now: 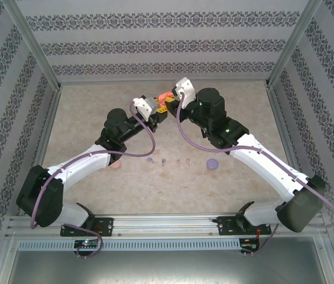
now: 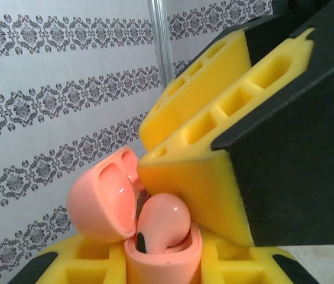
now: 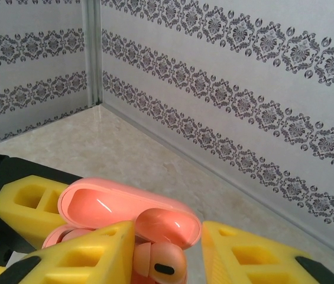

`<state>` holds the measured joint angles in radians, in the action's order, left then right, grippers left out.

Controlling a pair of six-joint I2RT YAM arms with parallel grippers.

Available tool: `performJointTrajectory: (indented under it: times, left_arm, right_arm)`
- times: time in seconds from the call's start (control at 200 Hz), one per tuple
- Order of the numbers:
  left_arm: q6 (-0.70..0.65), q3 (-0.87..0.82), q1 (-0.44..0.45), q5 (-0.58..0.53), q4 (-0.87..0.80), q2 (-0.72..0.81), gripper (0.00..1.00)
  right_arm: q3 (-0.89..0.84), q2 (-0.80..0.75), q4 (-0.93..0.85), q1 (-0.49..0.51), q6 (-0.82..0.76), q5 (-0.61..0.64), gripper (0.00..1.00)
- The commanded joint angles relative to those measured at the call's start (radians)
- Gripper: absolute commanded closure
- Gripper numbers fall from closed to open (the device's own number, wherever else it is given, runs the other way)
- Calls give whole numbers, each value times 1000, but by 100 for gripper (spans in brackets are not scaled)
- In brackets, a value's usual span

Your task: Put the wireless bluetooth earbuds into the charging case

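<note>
Glossy rounded earbud, smooth pink clamshell case, blocky yellow fingers

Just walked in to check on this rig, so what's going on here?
Over the far half of the table, the left pincer clamps an open orange-pink charging case, its lid tipped back. The right pincer is close against it, and an orange-pink earbud sits in the case's mouth. Whether that pincer grips the bud I cannot tell. A purple case and four loose earbuds lie on the table's near half.
</note>
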<state>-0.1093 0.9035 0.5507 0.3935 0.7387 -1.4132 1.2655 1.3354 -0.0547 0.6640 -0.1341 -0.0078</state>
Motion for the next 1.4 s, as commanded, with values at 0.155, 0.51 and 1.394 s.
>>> performJointTrajectory:
  times: [0.155,0.51,1.394]
  left_arm:
    - [-8,31,11,-16,83,-1,100]
    - [-8,31,11,-19,83,-3,100]
    - [-26,30,12,-38,88,-16,100]
  right_arm:
    - [-49,-23,-72,19,14,-40,56]
    - [-51,-37,-80,10,22,-24,53]
    - [-96,-106,-97,-11,93,-88,53]
